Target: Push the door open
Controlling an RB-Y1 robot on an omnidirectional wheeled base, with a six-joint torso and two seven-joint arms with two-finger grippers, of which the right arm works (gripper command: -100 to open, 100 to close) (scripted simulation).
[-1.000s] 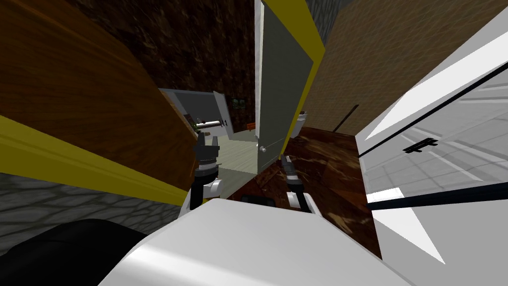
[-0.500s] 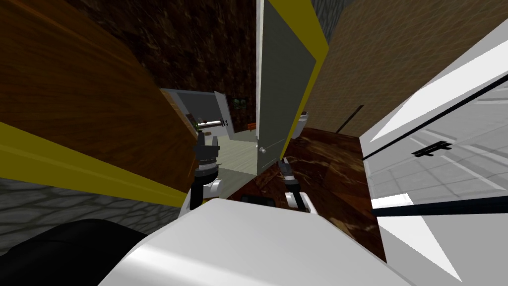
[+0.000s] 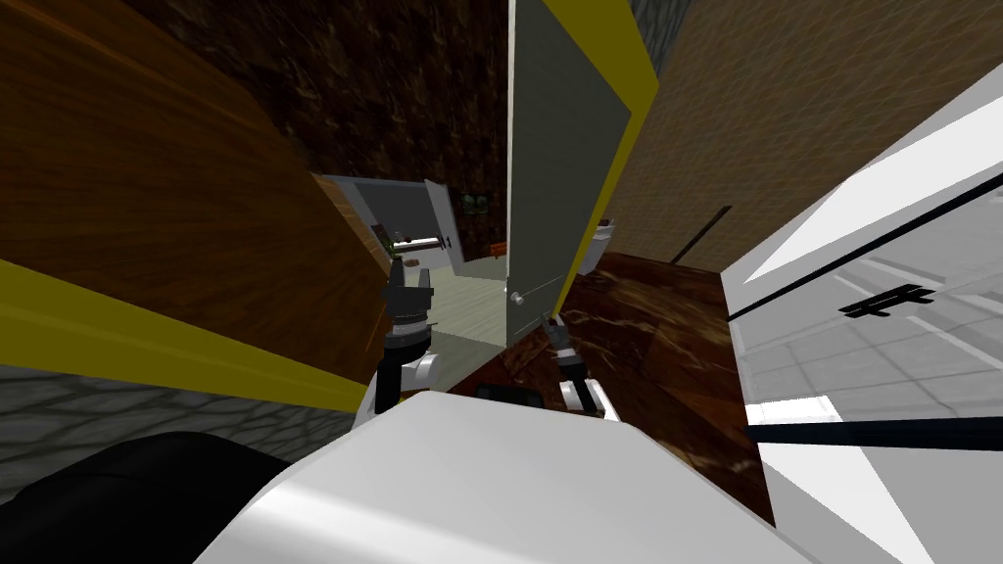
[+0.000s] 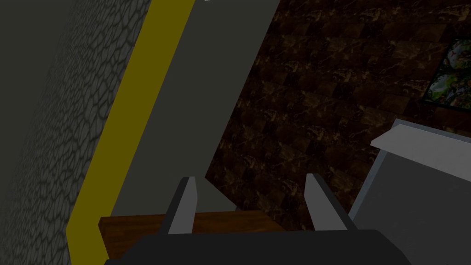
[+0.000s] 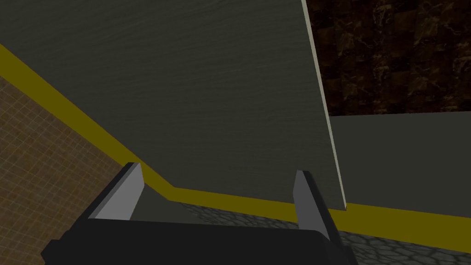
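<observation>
The grey door [image 3: 558, 166] stands partly swung, edge-on ahead of me, with a small round knob [image 3: 514, 297] low on its face and a yellow frame [image 3: 627, 78] beside it. My right gripper [image 3: 549, 321] is open and held up close to the bottom of the door near the yellow frame. In the right wrist view the grey door panel [image 5: 184, 92] spreads just beyond the open right gripper [image 5: 216, 188]. My left gripper [image 3: 408, 283] is open in the gap, beside the brown wall; its wrist view has the left gripper [image 4: 250, 202] open with nothing between the fingers.
A brown wall with a yellow band [image 3: 147, 333] runs close on my left. Brown tiled wall [image 3: 784, 147] and a white cabinet [image 3: 882, 323] stand to the right. Through the gap lie a pale floor [image 3: 475, 304] and another grey door [image 3: 397, 211]. The near floor is dark brown [image 3: 646, 343].
My right gripper has reached forward toward the door's lower edge. The view has shifted slightly, and the door has swung no further. The left arm holds still.
</observation>
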